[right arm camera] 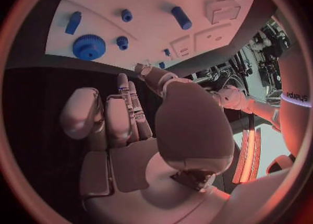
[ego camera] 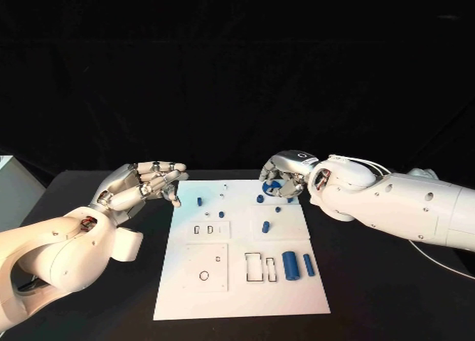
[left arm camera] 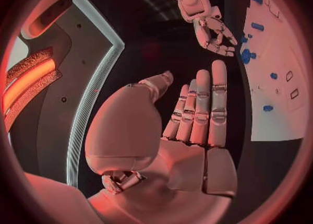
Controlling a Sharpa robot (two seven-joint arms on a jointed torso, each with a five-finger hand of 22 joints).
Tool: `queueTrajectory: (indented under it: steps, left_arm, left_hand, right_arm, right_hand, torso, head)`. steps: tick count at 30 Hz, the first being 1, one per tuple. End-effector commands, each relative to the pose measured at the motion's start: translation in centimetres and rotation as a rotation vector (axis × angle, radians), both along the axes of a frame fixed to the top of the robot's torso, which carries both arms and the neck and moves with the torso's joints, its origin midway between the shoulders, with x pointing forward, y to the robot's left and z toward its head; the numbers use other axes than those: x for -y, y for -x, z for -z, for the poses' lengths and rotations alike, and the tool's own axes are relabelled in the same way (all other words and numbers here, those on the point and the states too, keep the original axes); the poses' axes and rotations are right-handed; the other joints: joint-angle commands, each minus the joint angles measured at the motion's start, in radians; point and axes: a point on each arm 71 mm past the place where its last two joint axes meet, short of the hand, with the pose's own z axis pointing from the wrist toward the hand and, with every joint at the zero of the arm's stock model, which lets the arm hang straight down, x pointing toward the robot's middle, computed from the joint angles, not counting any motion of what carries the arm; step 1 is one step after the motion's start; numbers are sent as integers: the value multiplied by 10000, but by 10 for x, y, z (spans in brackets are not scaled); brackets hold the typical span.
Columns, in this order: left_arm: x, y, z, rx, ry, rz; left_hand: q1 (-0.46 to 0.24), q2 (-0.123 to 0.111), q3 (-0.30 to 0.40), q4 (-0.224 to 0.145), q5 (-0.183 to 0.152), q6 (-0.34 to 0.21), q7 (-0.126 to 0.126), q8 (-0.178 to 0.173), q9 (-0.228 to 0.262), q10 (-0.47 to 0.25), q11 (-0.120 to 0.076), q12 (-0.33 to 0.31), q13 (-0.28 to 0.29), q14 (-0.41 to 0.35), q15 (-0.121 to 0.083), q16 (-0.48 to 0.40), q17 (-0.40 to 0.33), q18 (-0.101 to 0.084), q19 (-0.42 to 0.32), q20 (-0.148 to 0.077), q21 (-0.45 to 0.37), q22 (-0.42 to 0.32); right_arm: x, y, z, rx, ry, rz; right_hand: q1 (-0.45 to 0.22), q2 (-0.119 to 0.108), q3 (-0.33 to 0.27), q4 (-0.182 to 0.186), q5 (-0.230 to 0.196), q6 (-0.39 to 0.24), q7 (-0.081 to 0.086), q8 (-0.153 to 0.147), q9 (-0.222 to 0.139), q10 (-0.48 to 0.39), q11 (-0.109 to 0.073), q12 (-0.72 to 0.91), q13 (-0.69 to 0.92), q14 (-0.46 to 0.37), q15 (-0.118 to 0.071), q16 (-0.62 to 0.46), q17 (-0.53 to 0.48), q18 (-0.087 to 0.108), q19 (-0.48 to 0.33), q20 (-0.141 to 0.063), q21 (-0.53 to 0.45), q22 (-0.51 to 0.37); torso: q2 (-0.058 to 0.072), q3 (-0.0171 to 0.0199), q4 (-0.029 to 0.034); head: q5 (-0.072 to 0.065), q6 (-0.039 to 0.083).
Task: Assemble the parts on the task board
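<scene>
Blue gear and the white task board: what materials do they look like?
Blue gear: looks like matte moulded or printed plastic; uniform saturated blue, no metallic glint, though the finish is hard to judge. Task board: flat, rigid white plate, matte with no glare, with shallow rectangular recesses; probably plastic or painted sheet, cannot tell which.

Black tabletop point(ego camera: 402, 298), matte, spanning the foreground. Black fabric curtain point(ego camera: 237, 71) hanging behind it. White box-shaped object point(ego camera: 7, 188) beside the tabletop's left edge.
</scene>
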Motion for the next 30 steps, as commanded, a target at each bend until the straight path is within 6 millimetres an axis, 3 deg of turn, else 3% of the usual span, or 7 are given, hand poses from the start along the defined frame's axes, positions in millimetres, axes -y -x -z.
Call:
queueTrajectory:
  steps: [1, 4, 17, 30]
  left_arm:
    - [5, 4, -2, 49, 9, 536]
    - [6, 4, -3, 69, -1, 597]
    - [5, 5, -8, 142, -51, 635]
    - [5, 5, -10, 147, -85, 653]
  left_hand:
    - [-93, -9, 21, -56, 0, 52, -28, -74, 16, -4, 0, -52, 12, -38, 1, 80, 20, 118, -58, 7, 114, 71]
    - [-98, -10, 21, -55, 0, 51, -27, -76, 16, -7, 0, -53, 11, -37, 1, 86, 22, 118, -61, 8, 130, 81]
    - [-156, -39, 12, -73, -2, -10, 4, -124, 19, -79, 24, -65, 6, -47, 17, 186, 50, 121, -97, 21, 453, 277]
    - [-175, -51, 2, -86, -2, -69, 30, -163, 14, -148, 46, -76, 0, -67, 33, 224, 59, 121, -150, 35, 594, 365]
  right_arm:
    - [-2, -2, 2, 108, 800, 235]
    - [-4, -3, 3, 111, 924, 258]
    - [-8, -8, 8, 44, 1466, 504]
    - [-12, -7, 14, -208, 1673, 427]
  right_hand:
    - [-5, -114, -62, 71, -53, -104, -10, -70, 36, -151, 0, -44, -5, 455, 37, 141, 108, -162, 19, 24, 128, 148]
    - [22, -131, -130, 87, -70, -156, -18, -91, 63, -293, -5, -45, -5, 439, 33, 233, 172, -158, -7, 34, 188, 213]
    - [1, -128, -329, 175, -105, -170, -52, -84, 129, -425, -23, -22, 33, 424, 15, 397, 292, -163, -38, 58, 309, 355]
    - [31, -41, -375, 238, -118, -92, -89, -33, 186, -362, -45, 6, 89, 432, -3, 518, 400, -180, -25, 58, 451, 537]
  torso:
    - [142, -23, 60]
    - [185, -21, 83]
    - [402, -75, 185]
    - [578, -98, 234]
  head:
    - [-26, 5]
    - [-50, 13]
    - [-121, 9]
    - [-170, 58]
